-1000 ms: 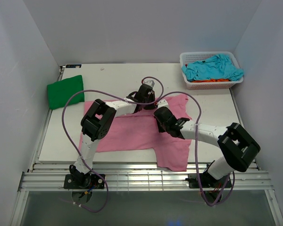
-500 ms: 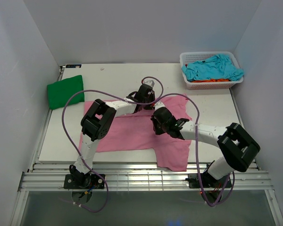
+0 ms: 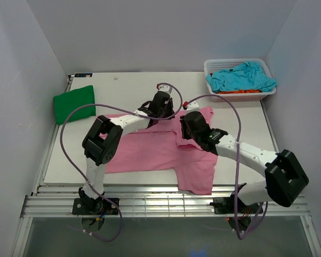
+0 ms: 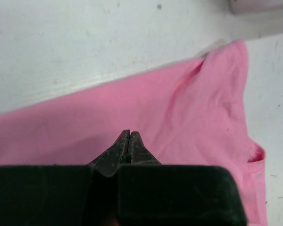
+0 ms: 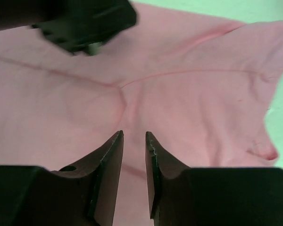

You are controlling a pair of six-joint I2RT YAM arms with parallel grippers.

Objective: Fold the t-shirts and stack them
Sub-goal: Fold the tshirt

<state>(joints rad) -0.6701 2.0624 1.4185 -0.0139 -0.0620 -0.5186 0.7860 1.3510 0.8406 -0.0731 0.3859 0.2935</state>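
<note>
A large pink t-shirt (image 3: 144,152) lies spread on the white table, with a small raised fold near its middle right. My left gripper (image 3: 159,108) is shut, its tips (image 4: 128,133) held just above the pink cloth near the shirt's far edge; no cloth shows between the jaws. My right gripper (image 3: 188,122) hovers just to the right of it over the shirt (image 5: 188,94), jaws slightly open and empty (image 5: 133,135). A folded green t-shirt (image 3: 74,103) lies at the far left. Turquoise (image 3: 241,77) and orange (image 3: 241,91) t-shirts lie in the basket.
The white mesh basket (image 3: 218,97) stands at the table's far right corner. The left gripper's black body (image 5: 80,21) shows at the upper left of the right wrist view. Purple cables loop over both arms. The shirt's lower sleeve hangs over the table's front edge (image 3: 195,184).
My right arm has swung right and its gripper has moved towards the shirt's far edge. My left gripper has shifted slightly farther. A small fold has appeared in the shirt's middle right.
</note>
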